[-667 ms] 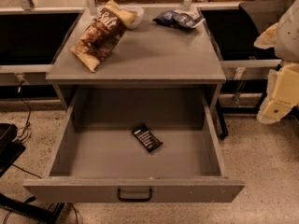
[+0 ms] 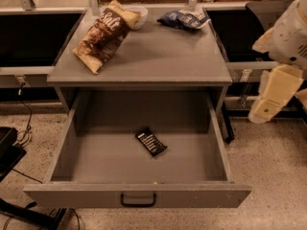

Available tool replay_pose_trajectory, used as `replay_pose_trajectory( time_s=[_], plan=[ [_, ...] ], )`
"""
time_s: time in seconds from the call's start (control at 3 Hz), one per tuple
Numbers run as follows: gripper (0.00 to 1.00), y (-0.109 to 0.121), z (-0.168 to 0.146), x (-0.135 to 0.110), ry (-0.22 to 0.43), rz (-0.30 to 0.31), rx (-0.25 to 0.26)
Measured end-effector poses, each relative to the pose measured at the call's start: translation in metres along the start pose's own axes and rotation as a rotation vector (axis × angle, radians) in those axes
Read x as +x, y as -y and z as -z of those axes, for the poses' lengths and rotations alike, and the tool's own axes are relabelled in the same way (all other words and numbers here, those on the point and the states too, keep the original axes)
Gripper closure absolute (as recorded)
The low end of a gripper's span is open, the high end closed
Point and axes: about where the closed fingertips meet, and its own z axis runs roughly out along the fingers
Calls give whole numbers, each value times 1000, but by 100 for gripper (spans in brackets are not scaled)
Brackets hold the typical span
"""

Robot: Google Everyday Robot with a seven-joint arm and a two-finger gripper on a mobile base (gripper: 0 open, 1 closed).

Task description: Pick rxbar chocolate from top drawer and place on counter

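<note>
The top drawer (image 2: 139, 193) of the grey cabinet is pulled fully open. The rxbar chocolate (image 2: 151, 142), a small black wrapper with white print, lies flat and diagonal on the drawer floor, a little right of its middle. The counter (image 2: 158, 56) is the cabinet's flat grey top above the drawer. My gripper (image 2: 268, 99) is a cream-coloured part at the right edge of the camera view. It hangs outside the cabinet, to the right of the drawer's right wall and above floor level, well apart from the bar.
A large brown chip bag (image 2: 103, 35) lies on the counter's back left, partly over a white bowl (image 2: 136, 14). A dark blue snack bag (image 2: 184, 18) lies at the back right. Dark cables and black equipment (image 2: 9, 152) sit on the floor at the left.
The arm and gripper at the right edge have shifted slightly to the left, toward the cabinet. The bar, drawer and bags have not moved.
</note>
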Motion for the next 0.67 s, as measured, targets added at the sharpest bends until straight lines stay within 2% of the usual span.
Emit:
replay_pose_trajectory(
  time_s=[0.33, 0.67],
  plan=[
    [0, 5, -53, -23, 7, -79, -16],
    [0, -6, -127, -48, -30, -150, -24]
  ],
)
